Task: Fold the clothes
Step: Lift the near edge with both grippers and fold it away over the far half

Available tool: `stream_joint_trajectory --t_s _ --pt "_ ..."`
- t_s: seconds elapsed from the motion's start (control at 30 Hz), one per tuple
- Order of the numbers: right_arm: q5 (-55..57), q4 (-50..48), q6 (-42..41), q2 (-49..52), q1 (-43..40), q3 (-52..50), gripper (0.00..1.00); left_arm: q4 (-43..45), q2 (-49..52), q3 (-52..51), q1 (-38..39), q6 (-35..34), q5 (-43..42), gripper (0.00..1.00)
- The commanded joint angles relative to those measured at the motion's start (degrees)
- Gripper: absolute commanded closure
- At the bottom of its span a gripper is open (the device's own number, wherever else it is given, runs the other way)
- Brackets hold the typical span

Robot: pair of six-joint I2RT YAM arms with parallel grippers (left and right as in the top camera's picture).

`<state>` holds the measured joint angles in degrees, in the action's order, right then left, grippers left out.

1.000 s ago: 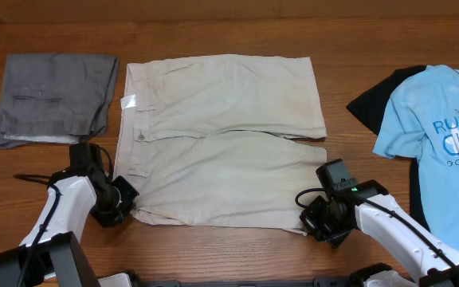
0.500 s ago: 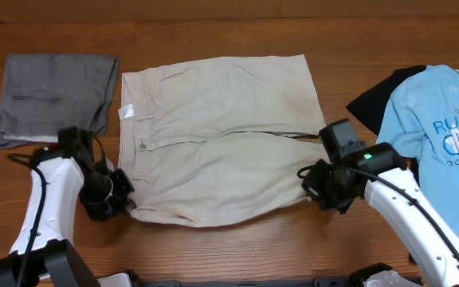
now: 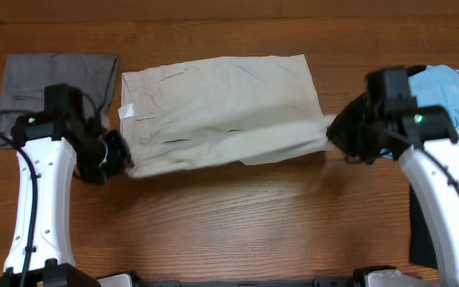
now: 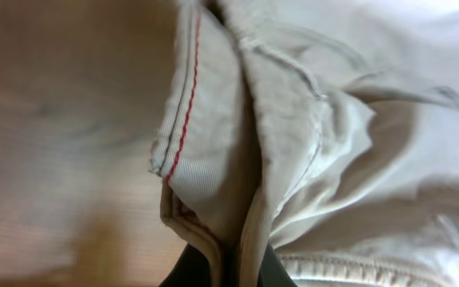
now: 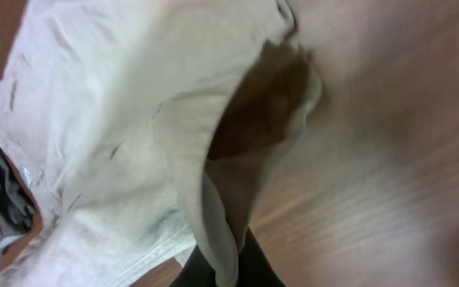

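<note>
1. The beige shorts (image 3: 221, 96) lie across the middle of the wooden table (image 3: 229, 231), with the waistband to the left and the leg hems to the right.
2. The far leg rests flat on the wood. The near leg is raised off the table and pulled into a taut band between the two grippers, partly overlapping the far leg.
3. The left gripper (image 3: 118, 158) is at the near waistband corner. In the left wrist view its jaws are pressed together on a bunched fold of the waistband, next to a seam of red stitching (image 4: 183, 104).
4. The right gripper (image 3: 339, 135) is at the near hem corner. In the right wrist view its jaws are clamped on the hem, and the cloth sags open above them.
5. A folded grey garment (image 3: 54, 88) lies flat at the table's far left, just beside the shorts' waistband and behind the left arm.
6. A light blue T-shirt (image 3: 453, 119) with printed lettering lies at the right edge on top of a black garment (image 3: 415, 239), and the right arm partly covers it.
</note>
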<state>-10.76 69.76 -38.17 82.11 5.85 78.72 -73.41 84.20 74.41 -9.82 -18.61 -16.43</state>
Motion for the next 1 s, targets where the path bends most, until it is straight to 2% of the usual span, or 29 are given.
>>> stream_joint_trajectory --t_s 0.0,0.13,0.33,0.53,0.73,0.97 --pt "0.42 -0.15 5.86 5.01 -1.09 7.10 0.96 2.34 -1.46 4.42 2.12 -2.86 0.33 0.96" --pt "0.48 -2.93 5.86 10.14 -1.09 12.52 0.96 7.76 -1.44 6.51 4.17 -4.94 3.39 0.96" --pt "1.40 -11.34 5.88 14.19 -1.09 12.85 0.96 16.61 -1.05 6.47 4.98 -7.34 6.80 0.96" --pt "1.77 -15.21 5.86 19.06 -0.92 12.83 0.96 23.63 0.79 6.36 5.03 -10.95 8.94 0.95" --pt "1.79 -20.57 5.88 23.15 -0.70 12.83 0.96 25.88 7.82 6.36 5.03 -11.21 8.94 0.95" --pt "1.77 -27.32 5.86 25.92 -0.61 12.35 0.96 34.69 17.29 6.36 5.03 -11.23 8.94 0.96"
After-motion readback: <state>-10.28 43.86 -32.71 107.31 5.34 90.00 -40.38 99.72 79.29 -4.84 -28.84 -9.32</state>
